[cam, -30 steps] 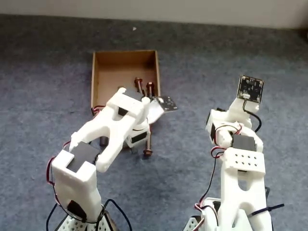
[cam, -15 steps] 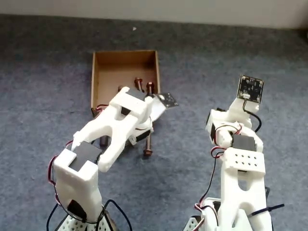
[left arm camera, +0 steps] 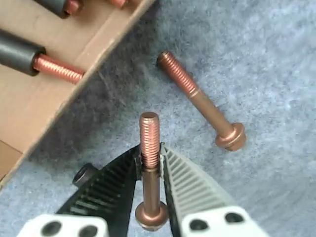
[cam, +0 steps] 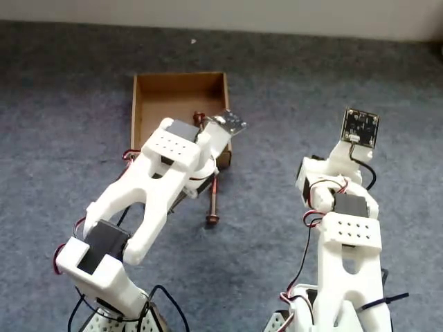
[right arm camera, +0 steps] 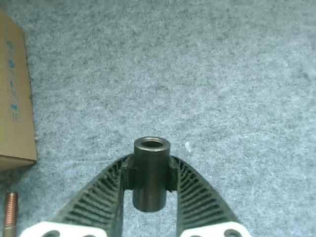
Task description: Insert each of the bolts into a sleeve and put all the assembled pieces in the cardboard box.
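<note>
Now, left pincer pinching 1 bolt, right pincer pinching 1 sleeve, cardboard box print illegible.

I am gripping a copper bolt by its shank in my left gripper, thread end pointing out, second bolt lying loose just outside the cardboard box, sleeved bolt lying inside it, black sleeve sitting clamped in my right gripper, bore showing open.
</note>
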You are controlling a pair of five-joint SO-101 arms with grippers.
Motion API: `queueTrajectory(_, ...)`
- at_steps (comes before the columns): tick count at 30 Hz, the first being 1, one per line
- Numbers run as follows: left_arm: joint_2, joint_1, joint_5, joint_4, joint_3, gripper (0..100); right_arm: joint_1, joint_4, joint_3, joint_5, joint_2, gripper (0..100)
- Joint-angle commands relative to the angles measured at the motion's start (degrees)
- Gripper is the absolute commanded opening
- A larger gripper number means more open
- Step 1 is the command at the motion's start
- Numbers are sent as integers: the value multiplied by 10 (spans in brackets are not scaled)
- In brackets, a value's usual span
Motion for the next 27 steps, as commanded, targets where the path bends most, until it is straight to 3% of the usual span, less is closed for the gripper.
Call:
queueTrajectory(1,-30,-9,61,-1,-8,6,6,-12,-5,-2,-17,9)
queueTrajectory(11,-28,-23,273,-53,-3,6,6,-12,-5,-2,-17,9)
queueTrajectory(27,-29,-28,657,-17,-7,7,6,-12,-5,-2,-17,9)
